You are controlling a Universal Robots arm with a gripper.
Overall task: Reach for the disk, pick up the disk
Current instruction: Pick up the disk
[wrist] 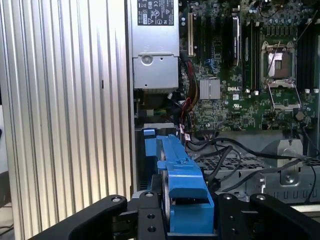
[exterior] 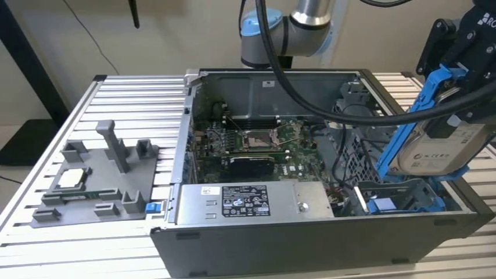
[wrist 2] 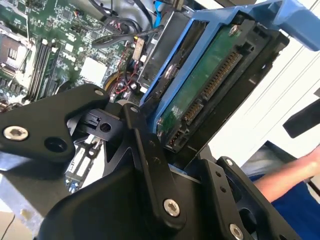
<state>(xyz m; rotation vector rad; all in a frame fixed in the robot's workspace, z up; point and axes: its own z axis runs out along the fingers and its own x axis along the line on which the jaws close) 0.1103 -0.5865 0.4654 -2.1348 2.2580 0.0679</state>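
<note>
Desk (exterior: 101,250) of ribbed aluminium nearest in the exterior view, carrying an open computer case (exterior: 310,247), dark front wall closest. Just behind that wall, a long grey metal box (exterior: 248,203) with a black-and-white sticker. Beside it, toward the exterior view's right, a blue drive bay (exterior: 403,200) set inside the case.

On the desk at the exterior view's left, well apart from the case, a grey plastic fixture (exterior: 97,186) with a small square silver chip (exterior: 71,178) resting on it.

Above the blue bay and clear of it, the disk (exterior: 445,148): tilted, white label facing the camera, blue bracket framing it. Gripper (exterior: 457,110) holding it still from above, jaws clamped on the disk, one on each side of the bracket in the first wrist view (wrist: 187,200). Green circuit board and connector of the disk (wrist 2: 210,85) visible in the second wrist view, with black gripper links close around it.

Loose black wires (wrist: 225,155) lying in the case near the bay. Farther in, the green motherboard (exterior: 256,148) flat on the case floor. Thick black cables (exterior: 341,113) sweeping across over the case toward the gripper.

Farthest back, the robot arm (exterior: 287,29) behind the case. Beyond the disk in the second wrist view, a person's arm (wrist 2: 285,180) with a blue sleeve.
</note>
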